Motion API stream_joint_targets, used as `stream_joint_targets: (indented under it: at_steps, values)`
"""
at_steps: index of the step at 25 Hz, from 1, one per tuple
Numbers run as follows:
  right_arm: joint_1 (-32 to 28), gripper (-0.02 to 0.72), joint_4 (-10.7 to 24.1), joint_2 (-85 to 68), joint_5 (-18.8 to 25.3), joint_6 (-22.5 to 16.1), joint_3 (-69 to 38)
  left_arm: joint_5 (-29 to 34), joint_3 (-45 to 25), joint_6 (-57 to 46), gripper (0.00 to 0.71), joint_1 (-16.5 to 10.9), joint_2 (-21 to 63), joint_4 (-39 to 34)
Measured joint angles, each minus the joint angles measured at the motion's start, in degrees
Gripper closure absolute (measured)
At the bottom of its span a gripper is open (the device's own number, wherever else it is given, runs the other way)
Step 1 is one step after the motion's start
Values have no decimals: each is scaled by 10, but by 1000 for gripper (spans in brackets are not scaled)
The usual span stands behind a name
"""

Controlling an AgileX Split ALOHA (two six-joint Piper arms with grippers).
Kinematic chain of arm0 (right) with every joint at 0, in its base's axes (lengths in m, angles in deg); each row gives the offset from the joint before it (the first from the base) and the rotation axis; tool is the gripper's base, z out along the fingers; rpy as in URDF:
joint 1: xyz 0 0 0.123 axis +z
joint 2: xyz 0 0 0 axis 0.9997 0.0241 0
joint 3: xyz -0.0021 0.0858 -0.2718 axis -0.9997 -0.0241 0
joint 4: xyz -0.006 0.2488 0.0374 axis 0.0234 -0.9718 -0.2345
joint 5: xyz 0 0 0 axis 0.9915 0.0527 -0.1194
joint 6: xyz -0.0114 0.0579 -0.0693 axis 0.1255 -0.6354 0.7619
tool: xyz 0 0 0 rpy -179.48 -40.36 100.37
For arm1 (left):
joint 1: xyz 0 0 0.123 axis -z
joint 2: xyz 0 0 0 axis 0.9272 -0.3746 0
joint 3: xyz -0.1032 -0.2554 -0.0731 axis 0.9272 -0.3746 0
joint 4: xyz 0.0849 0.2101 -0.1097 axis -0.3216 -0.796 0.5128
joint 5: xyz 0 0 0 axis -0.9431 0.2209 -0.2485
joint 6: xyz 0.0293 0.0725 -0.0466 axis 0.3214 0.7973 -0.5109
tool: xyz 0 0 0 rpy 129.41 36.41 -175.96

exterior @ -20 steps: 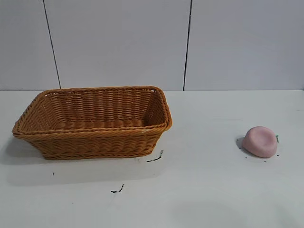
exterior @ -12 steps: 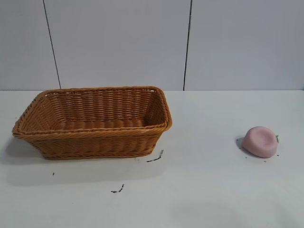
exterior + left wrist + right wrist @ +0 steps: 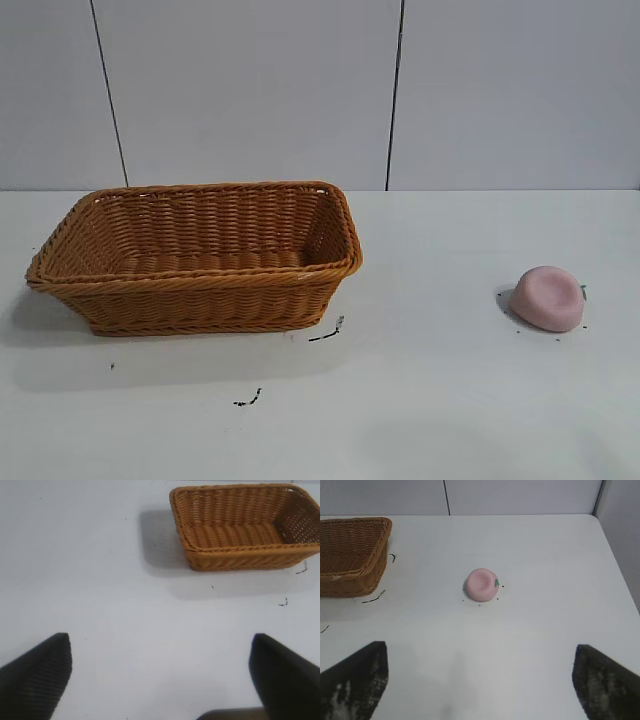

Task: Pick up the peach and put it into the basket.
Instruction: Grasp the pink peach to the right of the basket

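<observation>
The pink peach [image 3: 547, 298] rests on the white table at the right, a tiny green bit on its side; the right wrist view shows the peach [image 3: 482, 584] too. At the left stands the orange-brown wicker basket [image 3: 200, 290], with nothing in it; part of the basket [image 3: 240, 555] also appears in the left wrist view. Neither arm appears in the exterior view. My right gripper [image 3: 481, 650] is open, above bare table well short of the peach. My left gripper [image 3: 161, 645] is open over bare table, some way from the basket.
Small black marks [image 3: 327, 332] dot the table in front of the basket. The table's edge [image 3: 617, 565] runs beyond the peach in the right wrist view. A grey panelled wall [image 3: 400, 90] stands behind the table.
</observation>
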Motion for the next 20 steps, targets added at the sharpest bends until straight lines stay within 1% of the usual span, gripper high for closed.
stream_joint_targets:
  at_steps: [7, 8, 9, 14, 15, 16, 17, 20]
  values:
    - [0, 8, -1, 266, -26, -2, 98, 0, 0, 0, 17, 0, 0, 0]
    - [0, 8, -1, 344, -28, -2, 133, 0, 0, 0, 17, 0, 0, 0]
    - [0, 8, -1, 384, -28, -2, 147, 0, 0, 0, 17, 0, 0, 0]
    - [0, 8, 4, 561, -27, -2, 235, 0, 0, 0, 17, 0, 0, 0]
    - [0, 8, 4, 561, -27, -2, 235, 0, 0, 0, 17, 0, 0, 0]
    - [0, 8, 4, 595, -26, 0, 256, 0, 0, 0, 17, 0, 0, 0]
    - [0, 8, 4, 655, -16, -1, 296, 0, 0, 0, 17, 0, 0, 0]
    - [0, 8, 1, 732, -9, 1, 349, 0, 0, 0, 17, 0, 0, 0]
